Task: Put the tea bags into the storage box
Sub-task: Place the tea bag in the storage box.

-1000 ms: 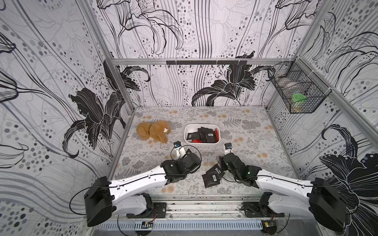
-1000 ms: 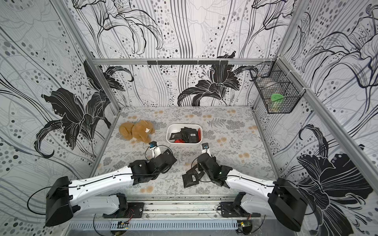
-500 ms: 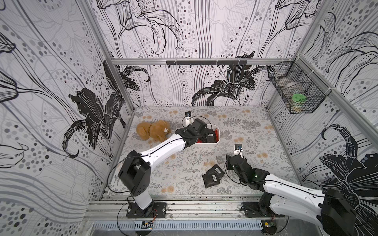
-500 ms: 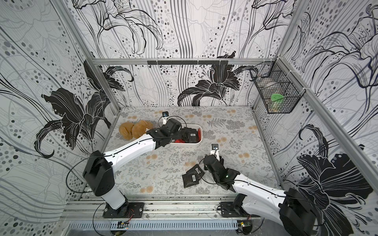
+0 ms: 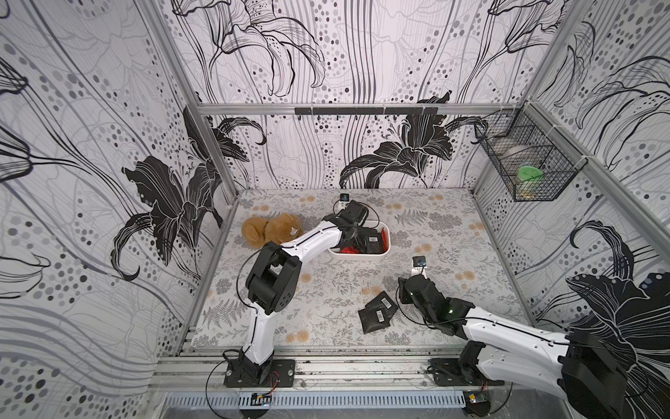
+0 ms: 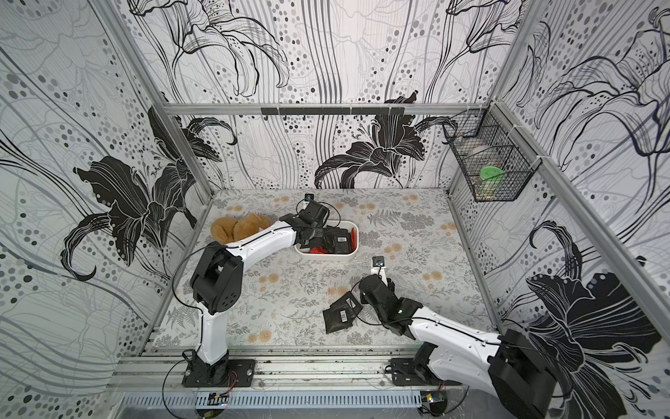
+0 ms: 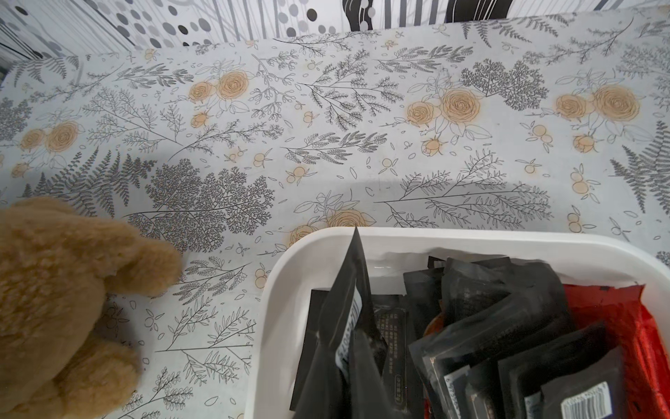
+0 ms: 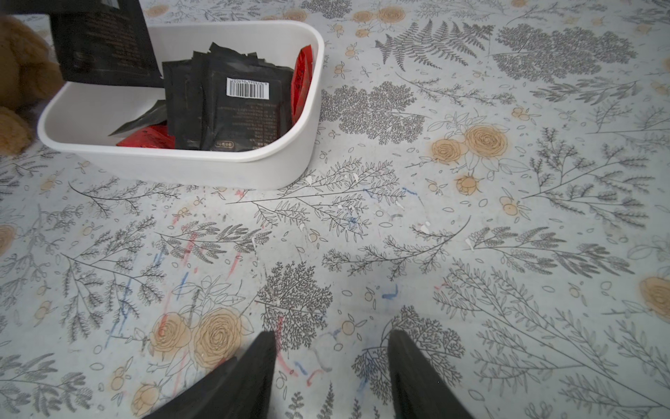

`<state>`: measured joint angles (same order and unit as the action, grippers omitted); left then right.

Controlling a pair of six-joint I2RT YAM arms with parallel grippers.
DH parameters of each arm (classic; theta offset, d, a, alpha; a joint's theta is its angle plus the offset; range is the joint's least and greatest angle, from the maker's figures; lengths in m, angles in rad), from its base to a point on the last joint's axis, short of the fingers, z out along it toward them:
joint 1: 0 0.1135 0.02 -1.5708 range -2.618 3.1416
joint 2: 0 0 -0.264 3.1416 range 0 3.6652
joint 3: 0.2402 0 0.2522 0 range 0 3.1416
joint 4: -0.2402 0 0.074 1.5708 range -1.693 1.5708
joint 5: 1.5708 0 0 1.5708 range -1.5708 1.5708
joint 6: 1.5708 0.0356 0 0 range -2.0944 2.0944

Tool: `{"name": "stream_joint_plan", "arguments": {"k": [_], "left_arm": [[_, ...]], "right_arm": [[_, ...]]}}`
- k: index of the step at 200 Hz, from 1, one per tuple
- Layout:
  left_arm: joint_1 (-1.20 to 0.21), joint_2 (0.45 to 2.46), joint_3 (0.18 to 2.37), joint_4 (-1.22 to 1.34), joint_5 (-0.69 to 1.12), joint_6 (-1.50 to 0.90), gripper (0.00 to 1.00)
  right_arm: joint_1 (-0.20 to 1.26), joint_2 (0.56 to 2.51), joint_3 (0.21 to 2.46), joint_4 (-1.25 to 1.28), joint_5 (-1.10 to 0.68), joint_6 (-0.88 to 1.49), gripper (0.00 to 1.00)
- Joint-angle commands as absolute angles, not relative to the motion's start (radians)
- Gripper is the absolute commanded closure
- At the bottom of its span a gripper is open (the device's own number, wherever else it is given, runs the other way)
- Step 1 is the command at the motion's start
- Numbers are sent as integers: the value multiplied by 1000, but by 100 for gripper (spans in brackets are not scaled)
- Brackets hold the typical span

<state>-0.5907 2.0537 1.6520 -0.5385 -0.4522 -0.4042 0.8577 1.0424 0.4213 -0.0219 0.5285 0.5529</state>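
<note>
**Top views.** We log a white, smooth-walled plastic storage box [image 5: 357,258] with rounded corners, set on the flower-printed table cover [image 5: 319,286]. A brown fuzzy plush toy [image 5: 268,230] lies just beside the box. Inside are the boxed tea bags [image 5: 371,239], flat square black foil sachets packed on edge. A few shiny red tea bags [image 5: 346,250] sit among them. The left gripper [image 5: 351,232] hangs over the plush-side end of the box. In both top views the loose tea bags [image 6: 342,313] form a small overlapped heap of black sachets, white barcode labels up. They lie flat, well apart from the box, on its arm-base side.

**Left wrist.** The left gripper is clamped on the held tea bag [image 7: 344,326], a black foil square. It stands on edge, one sharp corner up, over the box interior. Neighbouring sachets look creased and semi-gloss, and the red foil is crinkled.

**Right wrist.** The right gripper [image 8: 332,335] is open. Its two black tapered fingers [image 8: 253,373] stand apart with only bare cover between them. The box looks matte and thick-rimmed here, and the held tea bag hangs above its rim.
</note>
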Motion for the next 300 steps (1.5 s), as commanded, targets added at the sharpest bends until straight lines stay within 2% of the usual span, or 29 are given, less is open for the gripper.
{"name": "stream_joint_plan", "arguments": {"k": [1, 40, 74, 127, 160, 192, 251, 267, 300], "left_arm": [[-589, 2076, 1688, -541, -459, -355, 100], [-590, 2084, 1664, -552, -403, -363, 95], [-590, 2057, 1644, -559, -430, -371, 69], [-588, 1960, 1633, -609, -498, -426, 59], [-588, 1836, 1534, -540, -453, -448, 52], [-587, 1824, 1511, -543, -427, -461, 48], [-550, 1923, 1569, -547, -480, -472, 48], [-527, 1964, 1586, -526, -435, -462, 55], [-513, 2060, 1656, -553, -374, -465, 61]], "right_arm": [[853, 1029, 418, -17, 509, 527, 45], [853, 1021, 410, -8, 501, 521, 43], [853, 1049, 425, -1, 481, 507, 43], [853, 1056, 425, 15, 453, 491, 43], [853, 1050, 419, 23, 442, 483, 43], [853, 1056, 422, 28, 433, 481, 43], [853, 1077, 428, 35, 414, 474, 43], [853, 1086, 434, 31, 410, 471, 43], [853, 1094, 435, 35, 410, 469, 43]]}}
